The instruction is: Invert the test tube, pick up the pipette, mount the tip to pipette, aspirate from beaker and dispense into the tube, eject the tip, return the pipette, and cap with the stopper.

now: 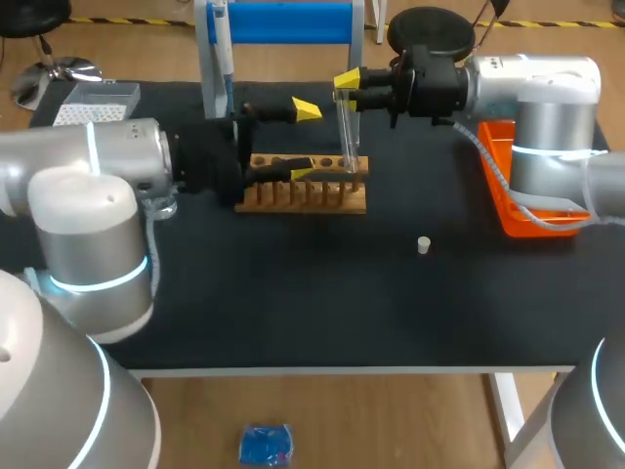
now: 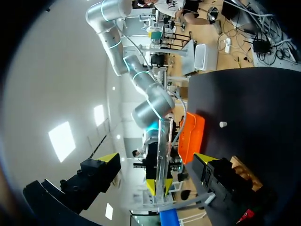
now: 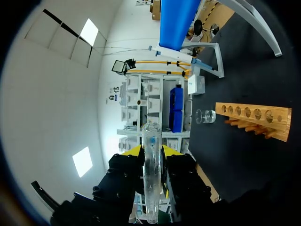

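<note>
Two pincers meet over the back of the dark tabletop (image 1: 293, 303), and only one of them holds anything. The right pincer (image 1: 349, 80), coming in level from the right side, is clamped on the test tube (image 1: 348, 132) near one end of the tube, with a yellow tip pressed against each side of the glass. The tube is clear, thin-walled and slender. It is held nearly level in the fingers, and its far end sits high above the wooden rack (image 1: 332, 200). In the right wrist view the test tube (image 3: 152, 179) runs straight up the picture between the yellow fingertips (image 3: 135, 150) and shows one rounded, closed end ahead of them. I cannot tell from that view what is at its other end.

The left pincer (image 1: 304, 142) is beside the rack's left part with its fingers wide apart, one yellow tip high and one low over the wood, gripping nothing. In the left wrist view its fingertips (image 2: 109, 160) stand well apart, and the tube (image 2: 164, 141) is ahead of them, untouched.

The rack is a pale wooden block with a row of round holes along its top and pegs along its front. A small white stopper (image 1: 424, 245) lies alone on the tabletop, well apart from the rack on the right side. An orange tray (image 1: 498, 200) sits at the right edge under the right arm. A small glass beaker (image 3: 205, 116) stands beyond the rack's far end, near a blue-topped stand (image 1: 283, 21).
</note>
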### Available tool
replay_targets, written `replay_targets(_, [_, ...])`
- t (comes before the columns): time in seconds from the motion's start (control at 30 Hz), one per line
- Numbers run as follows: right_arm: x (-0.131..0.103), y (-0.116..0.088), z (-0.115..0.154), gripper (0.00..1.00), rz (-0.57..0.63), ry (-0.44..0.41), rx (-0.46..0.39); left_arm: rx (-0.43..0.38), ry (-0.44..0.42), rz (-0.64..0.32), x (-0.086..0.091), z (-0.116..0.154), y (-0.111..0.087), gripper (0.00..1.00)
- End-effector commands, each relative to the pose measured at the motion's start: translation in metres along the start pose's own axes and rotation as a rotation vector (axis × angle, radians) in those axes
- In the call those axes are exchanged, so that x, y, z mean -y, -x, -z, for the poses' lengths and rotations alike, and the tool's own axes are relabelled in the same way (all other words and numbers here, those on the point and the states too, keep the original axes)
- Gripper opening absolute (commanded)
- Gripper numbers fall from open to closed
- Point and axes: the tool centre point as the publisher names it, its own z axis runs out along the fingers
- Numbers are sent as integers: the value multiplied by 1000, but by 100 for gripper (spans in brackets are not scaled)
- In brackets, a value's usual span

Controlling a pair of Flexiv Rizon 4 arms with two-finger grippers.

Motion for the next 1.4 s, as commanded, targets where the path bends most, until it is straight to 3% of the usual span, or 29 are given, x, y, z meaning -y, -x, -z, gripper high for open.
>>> replay_targets(0.03, [0,0,1,0,1,0,1,24,34,1,4,-21,-4,100])
replay_targets(0.23, [0,0,1,0,1,0,1,43,17,-1,9,-36,-2,100])
replay_targets(0.53, [0,0,1,0,1,0,1,45,-80,-13,19,-56,7,100])
replay_targets(1.03, [0,0,1,0,1,0,1,48,-117,2,21,-64,5,100])
replay_targets(1.13, [0,0,1,0,1,0,1,48,-117,-1,20,-63,4,85])
replay_targets(1.17, [0,0,1,0,1,0,1,48,-117,-2,20,-63,4,57])
replay_targets(1.2, [0,0,1,0,1,0,1,48,-118,-3,20,-63,4,42])
replay_targets(1.4, [0,0,1,0,1,0,1,46,-122,-11,19,-64,4,40])
